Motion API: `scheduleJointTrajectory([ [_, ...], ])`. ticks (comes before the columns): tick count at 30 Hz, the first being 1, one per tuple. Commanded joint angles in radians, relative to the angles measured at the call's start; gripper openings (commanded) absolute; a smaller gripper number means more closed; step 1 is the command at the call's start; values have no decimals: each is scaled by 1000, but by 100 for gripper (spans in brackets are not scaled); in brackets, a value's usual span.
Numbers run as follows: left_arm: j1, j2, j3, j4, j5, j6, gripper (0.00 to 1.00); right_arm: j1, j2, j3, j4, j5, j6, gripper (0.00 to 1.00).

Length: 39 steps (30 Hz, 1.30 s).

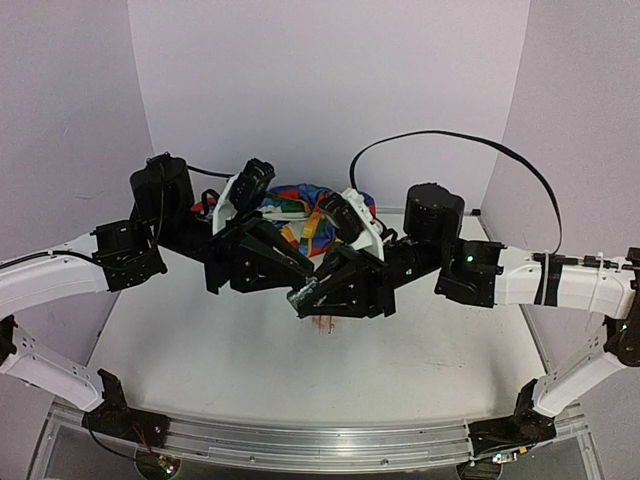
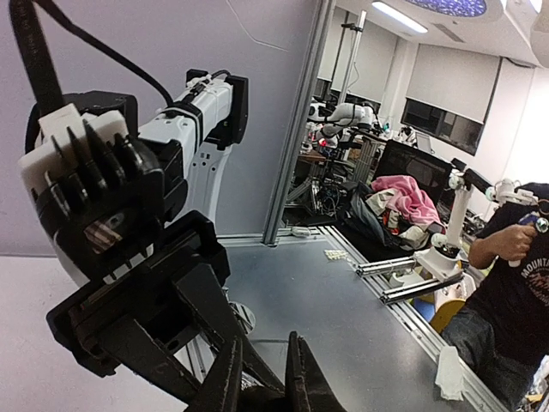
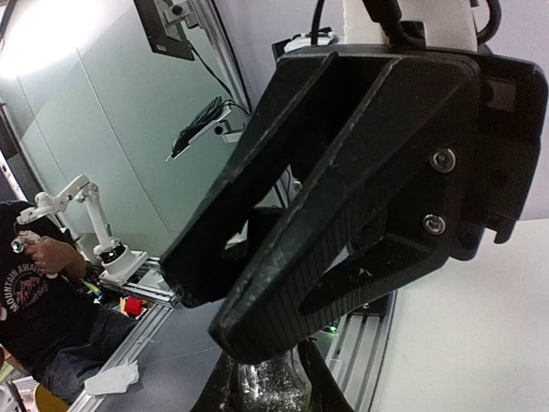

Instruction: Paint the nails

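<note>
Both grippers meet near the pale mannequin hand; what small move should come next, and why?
Probably rotate the left gripper to start opening the small clear glittery bottle, which the right gripper grips; the left seems shut on its hidden top.

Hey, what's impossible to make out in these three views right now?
Mannequin fingertips: top view, too tiny to show nails, the rest hidden under the right gripper.
Left gripper's contents: left wrist view, cut off by the bottom edge.
Glittery bottle: right wrist view, mostly below the bottom edge.
</note>
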Motion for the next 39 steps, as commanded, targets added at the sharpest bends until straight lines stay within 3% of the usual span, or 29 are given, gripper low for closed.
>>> scheduleJointTrajectory([
  [1,-4,-17,29,81,267,-5,0,-24,-63,8,227,-177,-18,0],
  [3,-3,-36,19,82,206,-44,1,-29,-65,-2,204,-127,-47,0],
  [4,2,-51,9,81,154,-64,11,-31,-69,0,159,-91,-86,0],
  [7,20,-109,-32,48,-28,-104,57,-31,-84,7,-19,38,-224,0],
  [8,24,-127,-44,32,-82,-110,64,-32,-87,9,-59,98,-258,0],
  [13,30,-208,-66,-149,-448,-146,81,-32,-95,12,-160,397,-372,0],
  [16,30,-196,-19,-320,-714,-218,80,-26,-80,14,-166,531,-381,0],
  [18,30,-161,28,-412,-814,-251,75,-19,-61,21,-166,619,-381,0],
  [22,29,-96,54,-410,-772,-251,66,-8,-23,35,-166,729,-386,0],
  [30,27,-42,67,-376,-729,-245,55,8,18,52,-174,770,-397,0],
  [35,27,-14,78,-376,-753,-261,32,15,33,57,-179,787,-411,0],
  [39,27,15,99,-380,-749,-265,23,21,41,58,-181,784,-418,0],
])
